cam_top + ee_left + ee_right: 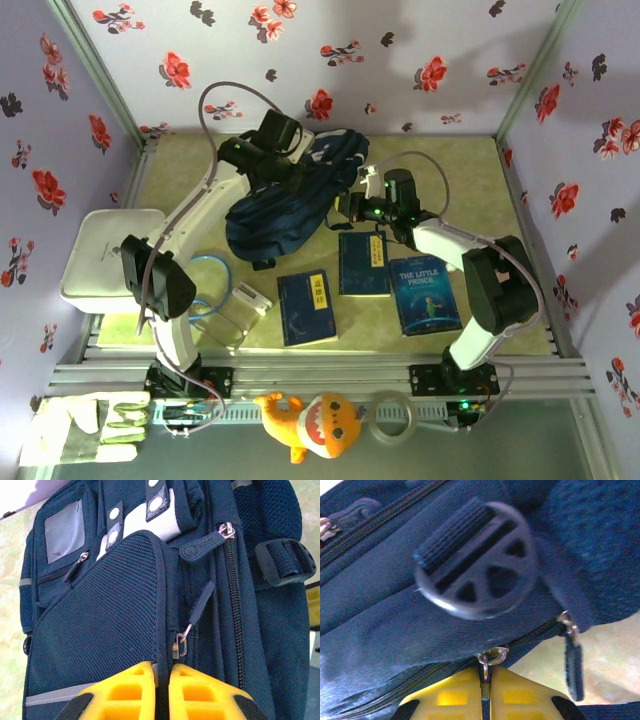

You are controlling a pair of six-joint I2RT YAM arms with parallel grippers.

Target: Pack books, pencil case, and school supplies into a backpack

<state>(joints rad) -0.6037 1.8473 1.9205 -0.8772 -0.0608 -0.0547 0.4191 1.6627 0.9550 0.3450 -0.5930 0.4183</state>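
The navy backpack (285, 200) lies on its side at the middle of the table. My left gripper (288, 168) is over its top; in the left wrist view its yellow fingers (135, 692) are shut on the dark piping (161, 630) at the edge of the mesh pocket, beside a zipper slider (181, 644). My right gripper (347, 207) is at the backpack's right side, shut on a zipper pull (484, 672) under a round plastic buckle (477, 562). Three books (307, 307) (363, 262) (424, 293) lie flat in front of the backpack. I cannot tell which item is the pencil case.
A white tray (105, 250) sits at the left edge. A small white block (250, 297) and a blue-edged clear pouch (215, 300) lie by the left arm. Past the front rail are a glove (85, 425), an orange plush toy (315, 422) and a tape roll (393, 415).
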